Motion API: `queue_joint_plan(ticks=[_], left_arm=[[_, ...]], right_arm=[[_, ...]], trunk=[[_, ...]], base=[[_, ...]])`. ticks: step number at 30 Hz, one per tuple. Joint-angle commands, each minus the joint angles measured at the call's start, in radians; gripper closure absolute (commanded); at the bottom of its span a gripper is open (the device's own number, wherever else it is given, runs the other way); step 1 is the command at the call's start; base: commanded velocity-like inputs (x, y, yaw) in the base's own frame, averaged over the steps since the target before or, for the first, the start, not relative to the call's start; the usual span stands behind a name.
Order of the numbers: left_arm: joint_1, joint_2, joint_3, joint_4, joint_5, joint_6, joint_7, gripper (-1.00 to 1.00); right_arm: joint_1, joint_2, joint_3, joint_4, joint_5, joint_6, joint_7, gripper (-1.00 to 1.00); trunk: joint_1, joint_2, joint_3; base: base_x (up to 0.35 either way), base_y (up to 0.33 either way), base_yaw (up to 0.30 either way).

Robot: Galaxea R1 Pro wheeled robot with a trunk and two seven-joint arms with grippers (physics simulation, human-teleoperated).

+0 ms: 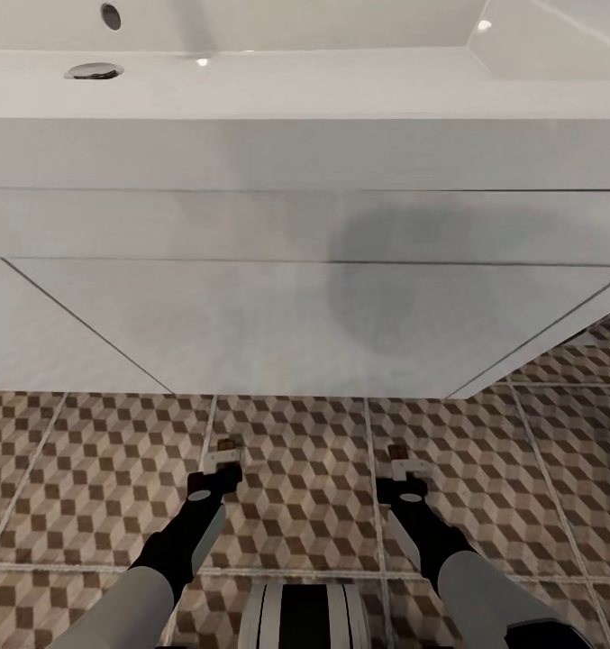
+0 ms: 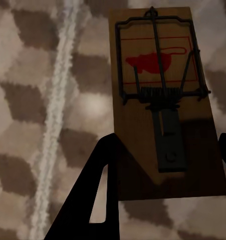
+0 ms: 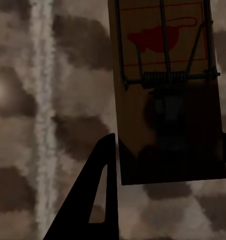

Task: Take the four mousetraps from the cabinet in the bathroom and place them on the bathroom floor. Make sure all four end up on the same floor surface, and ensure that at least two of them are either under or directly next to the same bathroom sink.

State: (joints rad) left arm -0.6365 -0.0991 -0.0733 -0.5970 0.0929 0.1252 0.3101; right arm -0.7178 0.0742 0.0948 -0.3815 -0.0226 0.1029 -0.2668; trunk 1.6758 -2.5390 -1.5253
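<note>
Brown wood between both pairs of jaws: left gripper (image 1: pixel 222 458) clamped on one mousetrap (image 2: pixel 163 105), right gripper (image 1: pixel 402 461) clamped on another mousetrap (image 3: pixel 165 90), each board jutting forward past the fingertips. Beneath the jaws, cube-patterned bathroom floor (image 1: pixel 295 469). Ahead of them, the white vanity (image 1: pixel 250 297) carrying the sink (image 1: pixel 250 81), both traps just short of its front edge.

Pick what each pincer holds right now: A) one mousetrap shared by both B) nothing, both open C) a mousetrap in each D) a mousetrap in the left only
C: the left pincer is shut on a mousetrap, and the right pincer is shut on its own mousetrap, both over the bathroom floor.
</note>
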Motion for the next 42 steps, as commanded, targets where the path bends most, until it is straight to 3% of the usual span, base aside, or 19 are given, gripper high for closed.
queue_joint_plan(ticks=[1, 11, 17, 24, 32, 42], left_arm=[[0.0, 0.001, -0.007, -0.002, 0.008, 0.005, 0.011, 1.0], [0.0, 0.0, -0.008, -0.001, 0.008, 0.005, 0.011, 1.0], [-0.034, -0.001, -0.012, 0.033, 0.01, -0.03, 0.004, 1.0], [-0.019, -0.002, -0.013, -0.007, 0.008, -0.052, 0.007, 1.0], [-0.016, -0.035, -0.017, -0.052, 0.0, -0.065, 0.007, 1.0], [-0.015, -0.042, -0.021, -0.06, -0.002, -0.068, 0.005, 1.0]], right_arm=[[0.0, -0.001, 0.008, -0.002, -0.002, 0.008, -0.006, 1.0], [0.0, -0.001, 0.008, -0.002, 0.004, 0.005, -0.005, 1.0], [-0.029, 0.028, 0.01, 0.004, 0.008, -0.027, -0.001, 1.0], [-0.014, 0.025, 0.008, -0.035, 0.008, 0.015, -0.011, 1.0], [-0.012, 0.019, 0.007, -0.08, 0.009, 0.027, -0.009, 1.0], [-0.012, 0.018, 0.01, -0.136, 0.009, 0.021, -0.045, 1.0]], trunk=[[0.0, 0.0, -0.001], [0.0, 0.0, -0.001], [0.0, 0.0, -0.001], [0.0, 0.0, -0.001], [0.0, 0.0, -0.001], [0.0, 0.0, -0.001]], base=[[0.0, 0.0, 0.0], [0.0, 0.0, 0.0], [0.0, 0.0, 0.0], [0.0, 0.0, 0.0], [0.0, 0.0, 0.0], [0.0, 0.0, 0.0]])
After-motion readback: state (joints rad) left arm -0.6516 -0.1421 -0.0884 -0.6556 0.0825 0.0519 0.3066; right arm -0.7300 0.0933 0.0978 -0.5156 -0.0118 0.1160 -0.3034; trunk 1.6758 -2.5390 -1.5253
